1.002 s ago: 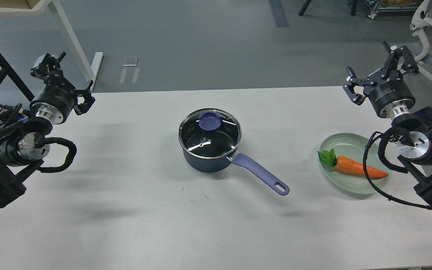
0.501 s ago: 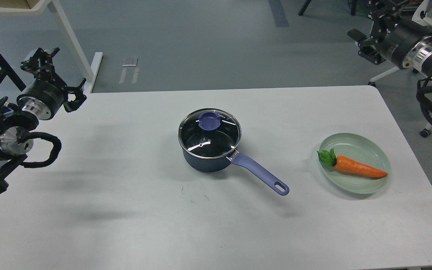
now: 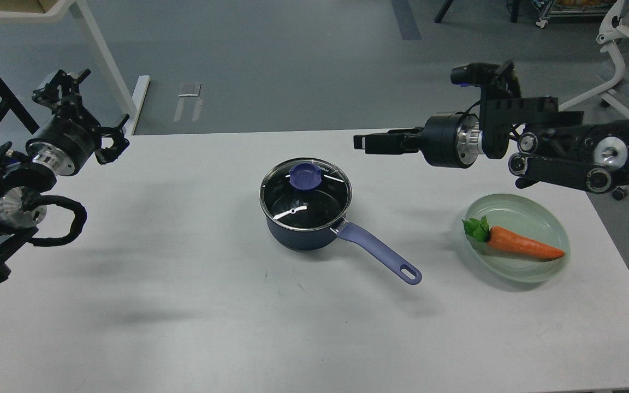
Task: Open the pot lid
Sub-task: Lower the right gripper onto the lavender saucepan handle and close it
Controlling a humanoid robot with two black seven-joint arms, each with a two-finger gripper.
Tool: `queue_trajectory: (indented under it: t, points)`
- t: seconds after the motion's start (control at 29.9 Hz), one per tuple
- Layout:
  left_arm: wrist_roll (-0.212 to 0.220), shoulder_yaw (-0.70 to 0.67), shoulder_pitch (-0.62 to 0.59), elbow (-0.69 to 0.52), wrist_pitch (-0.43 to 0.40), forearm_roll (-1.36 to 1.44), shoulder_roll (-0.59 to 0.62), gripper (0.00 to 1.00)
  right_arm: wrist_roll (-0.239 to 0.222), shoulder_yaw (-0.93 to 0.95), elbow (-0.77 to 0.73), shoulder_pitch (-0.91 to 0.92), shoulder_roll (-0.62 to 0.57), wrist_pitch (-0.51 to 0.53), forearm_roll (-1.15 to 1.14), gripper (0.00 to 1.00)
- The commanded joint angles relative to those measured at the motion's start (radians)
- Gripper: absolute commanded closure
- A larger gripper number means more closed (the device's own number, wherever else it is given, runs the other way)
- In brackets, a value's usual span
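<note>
Right arm swung in since half a second ago: then it was folded high at the upper right corner off the table, now it lies stretched level across the far right side, right claw point(image 3: 359, 143) pointing toward 9 o'clock. Reads as the start of the reach for the lid; right arm looks the chosen one. Left arm barely shifted, parked at the left edge. Pot point(image 3: 304, 214) sits mid-table, unmoved across the frames, its purple handle point(image 3: 380, 252) running out toward 4 o'clock. Glass lid point(image 3: 306, 195) still seated square on the rim, purple knob point(image 3: 305, 176) upright on its far half. Right claw hangs at about 2 o'clock from the knob, near but apart, apparently above it; holds nothing, touches nothing. Seen edge-on and dark, fingers merge into one bar, so cannot tell how far apart they stand. Left claw point(image 3: 88, 112) well clear at 9 o'clock of the pot, fingers splayed apart, empty. Green plate point(image 3: 557, 226) with carrot point(image 3: 522, 246) at 3 o'clock of the pot, under the right forearm, untouched. Task judged barely begun: remaining is to travel over the knob, descend, close on it, lift.
</note>
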Motion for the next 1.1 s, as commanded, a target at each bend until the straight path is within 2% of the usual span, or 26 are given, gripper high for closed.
queue_trajectory:
  t: [0.0, 0.17, 0.4, 0.57, 1.07]
  points:
    - [0.001, 0.001, 0.005, 0.002, -0.002, 0.003, 0.007, 0.01, -0.006, -0.067, 0.026, 0.037, 0.037, 0.001, -0.029, 0.01]
    - [-0.001, 0.001, 0.008, 0.005, -0.004, 0.003, 0.014, 0.01, -0.027, -0.145, 0.103, 0.092, 0.068, 0.01, -0.073, 0.01]
    - [-0.001, -0.004, 0.005, 0.007, -0.007, 0.003, 0.034, 0.01, -0.027, -0.189, 0.192, 0.112, 0.09, 0.012, -0.066, 0.03]
    - [-0.002, -0.013, 0.005, 0.005, -0.007, 0.002, 0.05, 0.01, -0.027, -0.226, 0.197, 0.113, 0.11, 0.01, -0.066, 0.13]
    - [-0.002, -0.015, -0.006, 0.0, -0.008, 0.002, 0.068, 0.01, -0.029, -0.289, 0.213, 0.107, 0.12, 0.012, -0.057, 0.22]
